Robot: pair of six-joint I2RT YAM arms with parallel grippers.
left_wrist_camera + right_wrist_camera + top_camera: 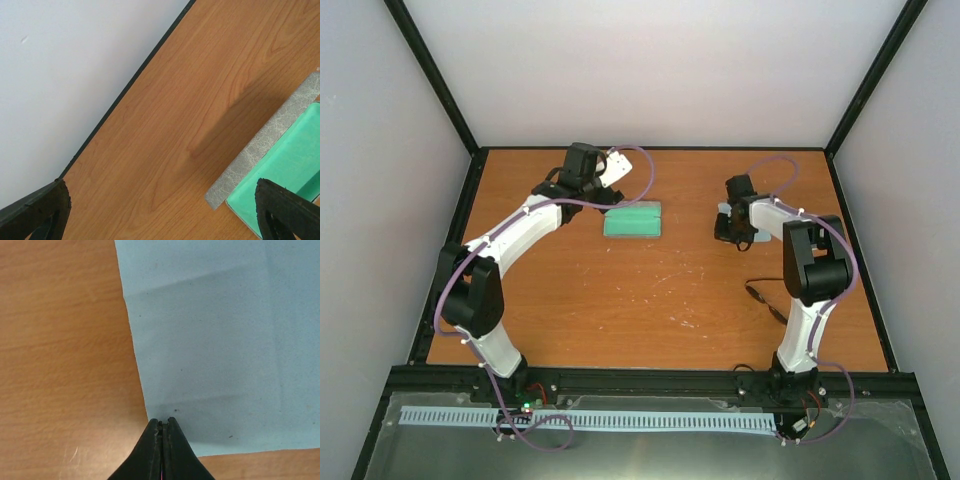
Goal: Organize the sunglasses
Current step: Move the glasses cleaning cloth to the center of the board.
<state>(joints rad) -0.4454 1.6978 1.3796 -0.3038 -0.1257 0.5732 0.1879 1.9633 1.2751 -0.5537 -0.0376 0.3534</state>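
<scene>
The sunglasses [767,300] lie on the table beside my right arm's lower link, thin and dark, away from both grippers. The grey case [633,220] lies open at the back middle, its green lining up; the left wrist view shows its grey flap [265,145] and green lining [295,165]. My left gripper [610,195] is open and empty by the case's far left corner, fingers [37,212] wide apart. My right gripper [732,235] is shut, its tips [164,421] at the near left corner of the pale blue cloth [220,340]. I cannot tell whether cloth is pinched.
The black frame rail [125,90] and white wall run along the table's back edge just beyond the left gripper. The cloth [722,213] lies flat under the right wrist. Bare wood [650,300] lies between the arms.
</scene>
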